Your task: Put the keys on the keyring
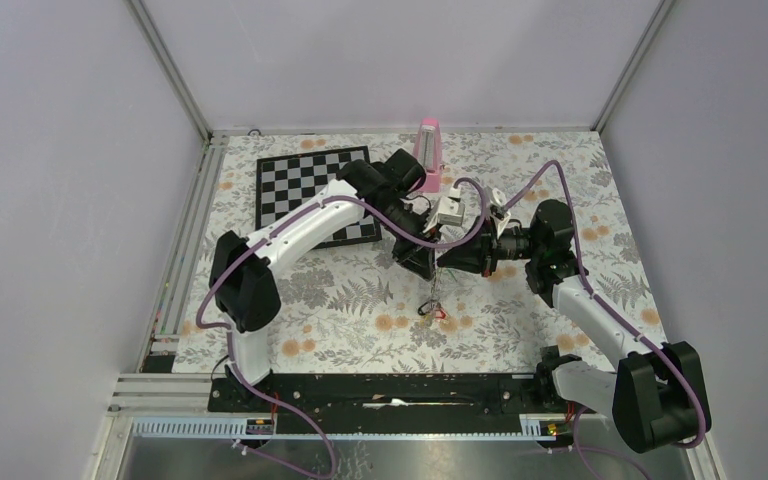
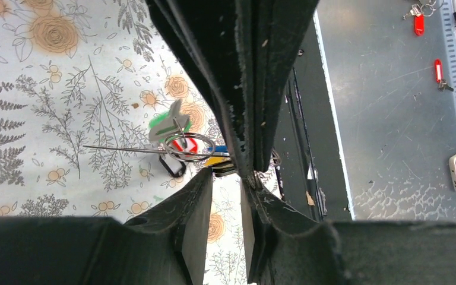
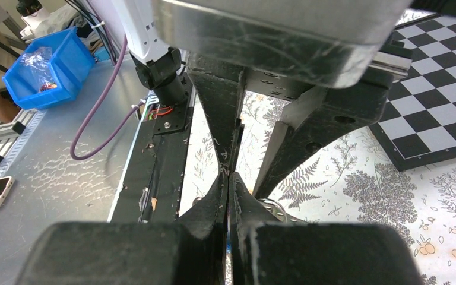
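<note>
The two arms meet tip to tip above the middle of the flowered table (image 1: 340, 320). From that meeting point the keyring (image 1: 437, 282) drops as a thin wire toward the near edge and ends in the bunch of keys (image 1: 430, 310), low over the cloth; whether the bunch rests on the cloth or hangs just clear cannot be told. In the left wrist view the keyring (image 2: 124, 149) shows as a straight line running away from the fingers to the left. The keys (image 2: 178, 133) are gathered along it near the fingers, with green, red, yellow and blue tags showing. The right gripper (image 3: 228, 178) has its fingers pressed flat together, and the wire leads up into their tips, so it looks to be pinching the upper end of the keyring, though the contact itself is too fine to see. The left gripper (image 2: 227, 185) stands with its fingers spread a little, a clear gap between them, holding nothing. Its tips sit just beside the right gripper's tips, one right up against them and the other off to one side. The right arm therefore carries the loop, and the left is the free hand, close enough to take the wire just below the pinch.
</note>
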You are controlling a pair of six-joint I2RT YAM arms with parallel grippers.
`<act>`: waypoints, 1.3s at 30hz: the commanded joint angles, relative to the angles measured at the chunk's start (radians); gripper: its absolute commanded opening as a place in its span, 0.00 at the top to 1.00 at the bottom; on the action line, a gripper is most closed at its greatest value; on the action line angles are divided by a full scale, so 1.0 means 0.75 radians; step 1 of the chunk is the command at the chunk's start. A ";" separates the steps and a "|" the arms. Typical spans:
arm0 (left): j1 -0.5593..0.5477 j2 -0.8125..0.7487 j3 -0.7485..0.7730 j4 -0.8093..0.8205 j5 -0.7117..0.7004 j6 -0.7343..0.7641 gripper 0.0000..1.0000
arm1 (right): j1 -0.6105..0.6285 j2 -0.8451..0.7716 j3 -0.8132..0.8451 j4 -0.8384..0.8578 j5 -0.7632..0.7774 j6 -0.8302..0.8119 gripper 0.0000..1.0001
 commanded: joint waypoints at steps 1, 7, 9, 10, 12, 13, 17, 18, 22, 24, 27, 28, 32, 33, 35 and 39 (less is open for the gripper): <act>-0.006 -0.098 -0.009 0.280 0.004 -0.085 0.71 | 0.022 -0.028 0.042 0.127 0.045 0.007 1.00; 0.033 -0.198 -0.080 0.342 -0.074 -0.107 0.62 | 0.017 -0.030 0.048 0.097 0.066 -0.014 1.00; 0.038 -0.232 -0.106 0.377 -0.077 -0.119 0.59 | 0.014 -0.029 0.049 0.097 0.079 -0.014 1.00; 0.038 -0.246 -0.118 0.397 -0.075 -0.126 0.58 | 0.014 -0.027 0.049 0.097 0.089 -0.009 1.00; 0.039 -0.276 -0.150 0.439 -0.065 -0.135 0.56 | 0.014 -0.026 0.051 0.095 0.103 -0.002 1.00; 0.037 -0.286 -0.165 0.453 -0.058 -0.135 0.55 | 0.014 -0.027 0.050 0.096 0.111 0.004 1.00; 0.038 -0.309 -0.208 0.462 -0.036 -0.121 0.53 | 0.013 -0.026 0.052 0.095 0.131 0.014 1.00; 0.037 -0.314 -0.218 0.462 -0.024 -0.115 0.53 | 0.012 -0.027 0.053 0.096 0.135 0.014 1.00; 0.038 -0.324 -0.239 0.468 0.019 -0.114 0.54 | 0.011 -0.022 0.052 0.094 0.146 0.017 1.00; 0.037 -0.319 -0.239 0.478 0.030 -0.133 0.55 | 0.012 -0.021 0.054 0.094 0.149 0.018 1.00; 0.037 -0.315 -0.249 0.479 0.048 -0.139 0.56 | 0.010 -0.023 0.053 0.091 0.157 0.018 1.00; 0.037 -0.317 -0.252 0.479 0.048 -0.138 0.56 | 0.008 -0.022 0.053 0.087 0.160 0.016 1.00; 0.037 -0.326 -0.269 0.479 0.036 -0.139 0.56 | 0.005 -0.024 0.057 0.069 0.171 0.004 1.00; 0.037 -0.324 -0.267 0.479 0.037 -0.145 0.57 | 0.005 -0.023 0.056 0.070 0.174 0.005 1.00; 0.038 -0.318 -0.263 0.479 0.042 -0.156 0.62 | 0.005 -0.020 0.056 0.069 0.176 0.006 1.00; 0.037 -0.305 -0.261 0.478 0.037 -0.166 0.76 | 0.003 -0.024 0.057 0.069 0.176 0.005 1.00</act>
